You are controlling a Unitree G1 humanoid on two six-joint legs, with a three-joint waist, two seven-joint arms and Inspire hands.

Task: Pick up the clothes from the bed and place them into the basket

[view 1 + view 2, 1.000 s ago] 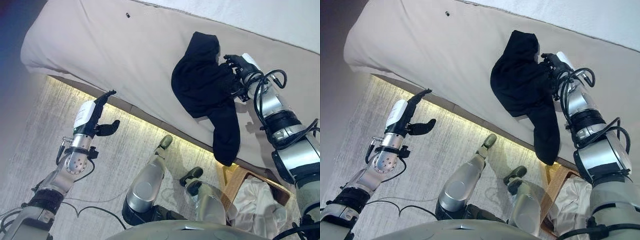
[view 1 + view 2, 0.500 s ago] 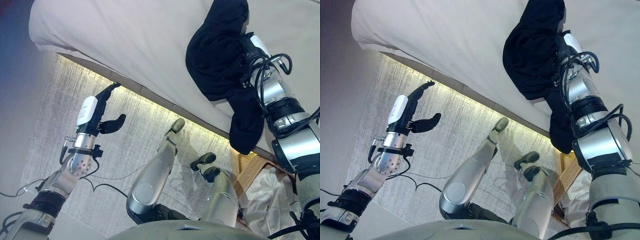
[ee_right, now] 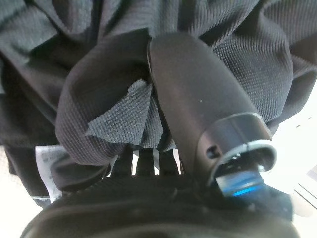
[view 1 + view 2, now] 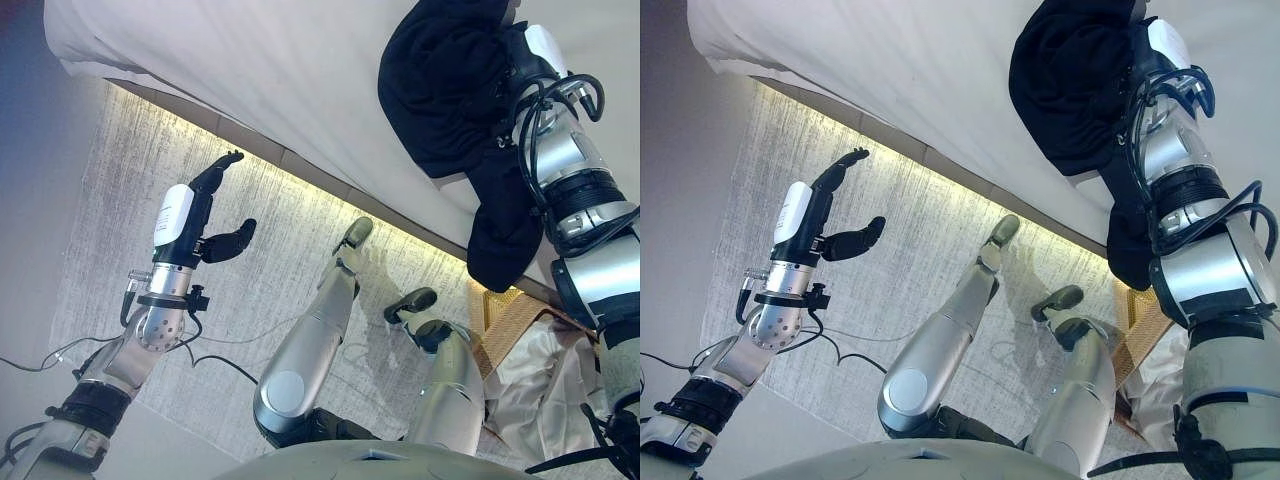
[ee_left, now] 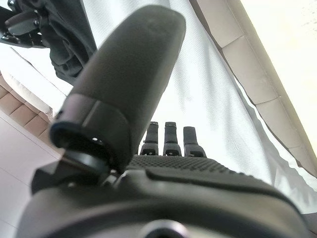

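Observation:
A black garment (image 4: pixel 445 90) lies bunched on the beige bed (image 4: pixel 250 70), with one end hanging over the bed's edge above the basket (image 4: pixel 505 315). My right hand (image 4: pixel 522 62) is open against the garment at its right side. In the right wrist view the thumb (image 3: pixel 198 94) presses into the black cloth (image 3: pixel 99 114) and the fingers are straight. My left hand (image 4: pixel 205 215) is open and empty above the floor, apart from the bed. Its fingers (image 5: pixel 168 141) are straight in the left wrist view.
The wicker basket stands on the floor at the lower right by the bed's edge, with white cloth (image 4: pixel 540 390) in it. A pale rug (image 4: pixel 150 200) lies beside the bed. A lit strip (image 4: pixel 300 170) runs under the bed's edge.
The camera has moved. The black garment lies about where it was on the bed. My left hand keeps the same open pose.

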